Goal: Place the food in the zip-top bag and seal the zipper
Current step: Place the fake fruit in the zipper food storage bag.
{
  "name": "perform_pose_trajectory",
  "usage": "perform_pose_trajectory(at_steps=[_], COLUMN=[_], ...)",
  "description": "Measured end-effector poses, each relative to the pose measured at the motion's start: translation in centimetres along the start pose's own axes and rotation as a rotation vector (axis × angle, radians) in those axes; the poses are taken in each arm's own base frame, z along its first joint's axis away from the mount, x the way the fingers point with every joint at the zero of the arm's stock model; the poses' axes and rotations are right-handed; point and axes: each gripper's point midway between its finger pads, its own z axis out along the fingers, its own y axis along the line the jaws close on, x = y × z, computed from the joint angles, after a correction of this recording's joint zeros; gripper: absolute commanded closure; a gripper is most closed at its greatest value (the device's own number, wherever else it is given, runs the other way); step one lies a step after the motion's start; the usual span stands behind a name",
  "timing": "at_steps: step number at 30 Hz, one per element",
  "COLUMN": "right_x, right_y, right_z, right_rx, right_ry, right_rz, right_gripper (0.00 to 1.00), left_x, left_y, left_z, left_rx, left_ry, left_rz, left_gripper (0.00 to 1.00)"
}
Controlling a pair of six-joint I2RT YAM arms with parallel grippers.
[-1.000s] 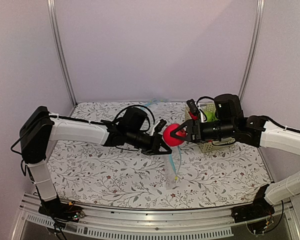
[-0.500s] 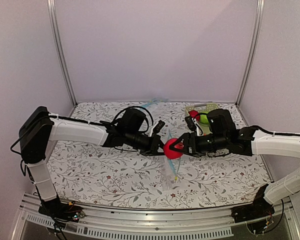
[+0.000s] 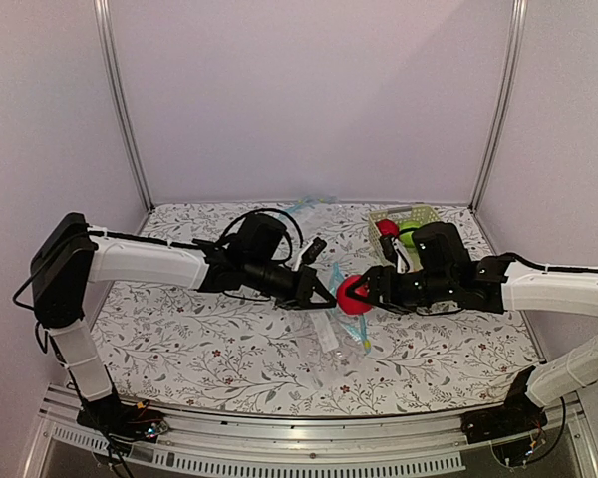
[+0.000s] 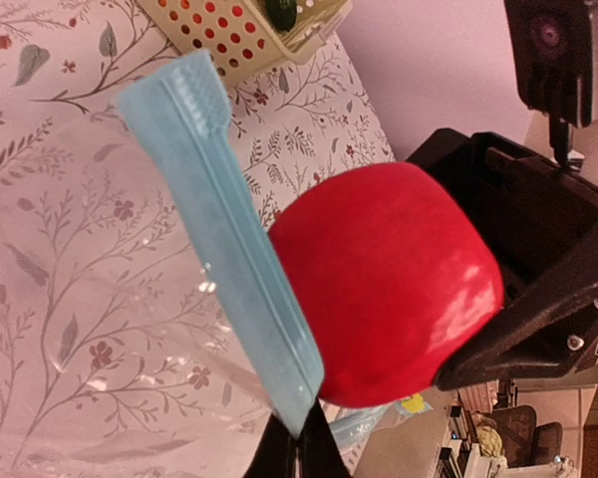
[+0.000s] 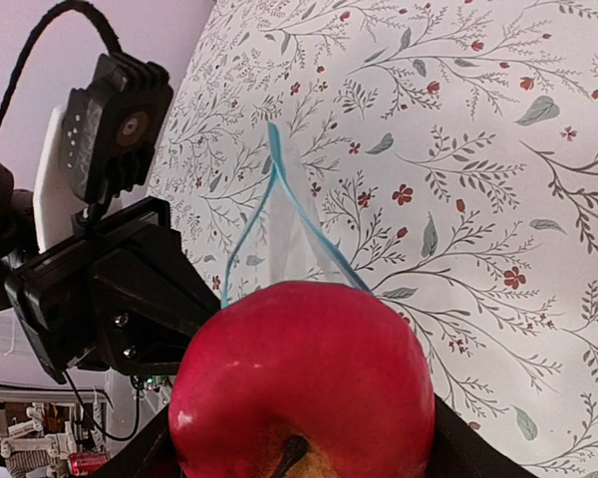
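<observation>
My right gripper point(image 3: 361, 295) is shut on the round red fruit point(image 3: 350, 295) and holds it above the table, right at the mouth of the clear zip-top bag point(image 3: 332, 335). My left gripper point(image 3: 322, 297) is shut on the bag's light blue zipper point(image 4: 229, 239) and holds that lip up. In the left wrist view the fruit point(image 4: 389, 299) touches the strip beside my closed fingers point(image 4: 299, 448). In the right wrist view the fruit point(image 5: 304, 388) fills the foreground and the bag mouth point(image 5: 284, 224) stands open behind it. The cucumber and the oval piece are not clearly visible.
A pale perforated basket point(image 3: 422, 212) stands at the back right with a red piece point(image 3: 386, 228) and a bright green piece point(image 3: 407, 236) in it. Another clear plastic item point(image 3: 309, 203) lies at the back wall. The flowered table cover point(image 3: 179, 339) spans the table.
My right gripper has come down with the red fruit, up against the bag's mouth. My left gripper has shifted slightly, still holding the zipper.
</observation>
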Motion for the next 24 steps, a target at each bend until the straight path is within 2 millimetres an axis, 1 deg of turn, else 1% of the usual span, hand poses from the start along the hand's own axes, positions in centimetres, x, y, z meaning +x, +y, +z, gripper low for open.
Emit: perform_pose_trajectory(at_steps=[3,7,10,12,17,20,24], right_x=[0.2,1.5,2.1,2.0,1.8,2.0,2.6], right_y=[-1.1,-3.2,-3.8,-3.4,-1.8,-0.5,0.3], right_z=[0.3,1.2,1.7,1.9,1.8,1.6,1.3], right_rx=[0.049,0.122,0.148,0.138,0.072,0.016,-0.036], right_ry=[0.002,0.055,0.089,0.101,0.122,0.146,0.186], right_rz=[0.008,0.024,0.017,0.002,-0.044,-0.078,-0.094], right_gripper=[0.34,0.33,0.33,0.33,0.33,0.33,0.32], left_x=[-0.1,-0.5,-0.7,-0.7,-0.7,-0.7,-0.6], left_y=[-0.8,-2.2,-2.9,-3.1,-3.3,-3.4,-3.8], left_z=[-0.3,-0.8,-1.1,-1.1,-1.1,-1.1,-1.1], left_rx=[0.026,0.07,0.09,0.101,0.111,0.115,0.136], left_ry=[0.0,-0.01,-0.016,-0.017,-0.013,-0.017,-0.008], left_rz=[0.017,0.053,0.07,0.078,0.083,0.089,0.097], left_gripper=[1.0,1.0,1.0,1.0,1.0,1.0,1.0])
